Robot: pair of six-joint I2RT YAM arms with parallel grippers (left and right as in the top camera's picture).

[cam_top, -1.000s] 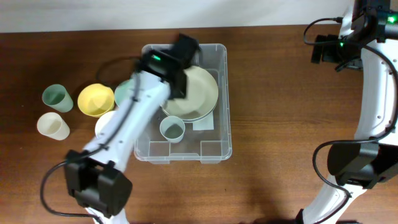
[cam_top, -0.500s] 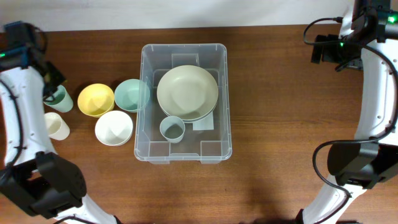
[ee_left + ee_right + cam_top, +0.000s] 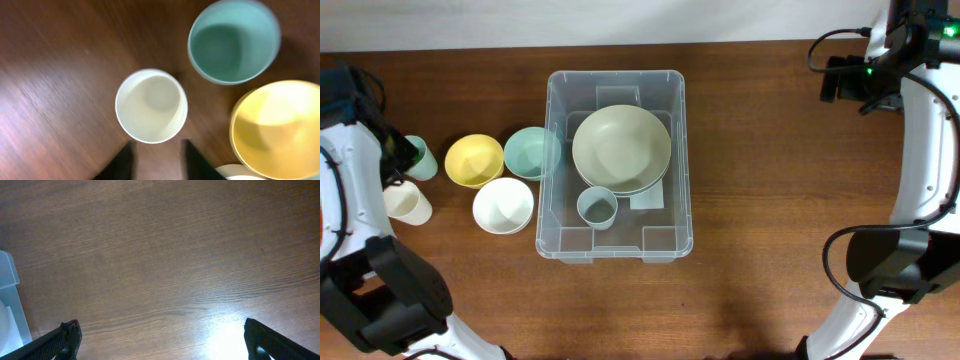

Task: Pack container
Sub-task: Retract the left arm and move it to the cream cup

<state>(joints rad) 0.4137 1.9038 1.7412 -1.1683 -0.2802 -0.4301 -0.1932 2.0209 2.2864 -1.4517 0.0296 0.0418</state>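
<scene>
Two dishes lie in the container (image 3: 560, 235), which sits mid-worktop (image 3: 770, 200): a pale plate (image 3: 621, 149) toward its far end and a grey cup (image 3: 597, 207) nearer, beside a white label (image 3: 648, 200). Just left of its wall stands a teal bowl (image 3: 528, 153), with a yellow bowl (image 3: 473, 160) and a white bowl (image 3: 502, 205) close by, then a green cup (image 3: 418, 157) and a cream cup (image 3: 408, 203) at the far left. The left jaws stand partly open above the cream cup, their dark tips showing just below its rim in the wrist view, with only wood between them; they hold nothing. The right jaws are spread wide over bare wood, well away from the container, and are empty too. A second ago the left arm (image 3: 345, 150) reached across the container at the plate; it has since swung out to the left edge over the cups. The right arm (image 3: 930, 150) has not moved.
</scene>
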